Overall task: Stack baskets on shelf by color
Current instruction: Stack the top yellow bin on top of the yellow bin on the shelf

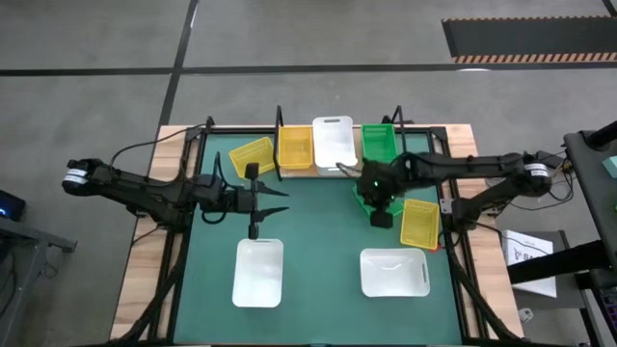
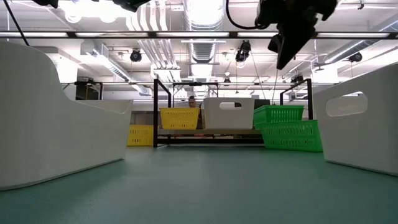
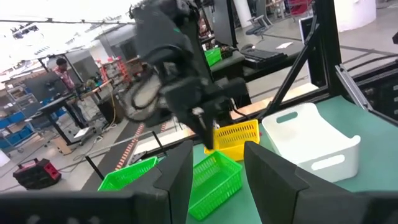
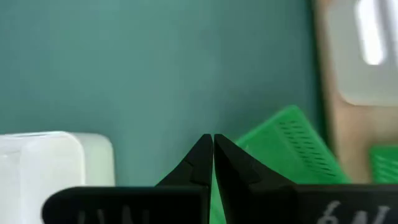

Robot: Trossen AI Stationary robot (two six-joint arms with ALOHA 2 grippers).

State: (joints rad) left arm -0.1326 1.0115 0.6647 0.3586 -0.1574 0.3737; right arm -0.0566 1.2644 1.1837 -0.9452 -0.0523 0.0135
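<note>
On the shelf (image 1: 289, 170) at the far edge stand a yellow basket (image 1: 294, 145), a white basket (image 1: 334, 140) and a green basket (image 1: 379, 143). Another yellow basket (image 1: 253, 154) lies askew on the mat left of the shelf. A green basket (image 1: 364, 200) sits on the mat below my right arm, and a yellow basket (image 1: 419, 222) lies to its right. Two white baskets (image 1: 258, 272) (image 1: 393, 272) rest near the front. My right gripper (image 1: 383, 219) is shut and empty, hanging above the mat beside the green basket (image 4: 286, 143). My left gripper (image 1: 280, 200) is open, level and empty.
The shelf's thin black posts (image 2: 155, 112) rise at its ends. The green mat (image 1: 318, 241) has bare room in the middle between the two white baskets. Wooden table strips (image 1: 145, 280) border the mat. A paper sheet (image 1: 528, 253) lies on a side stand at right.
</note>
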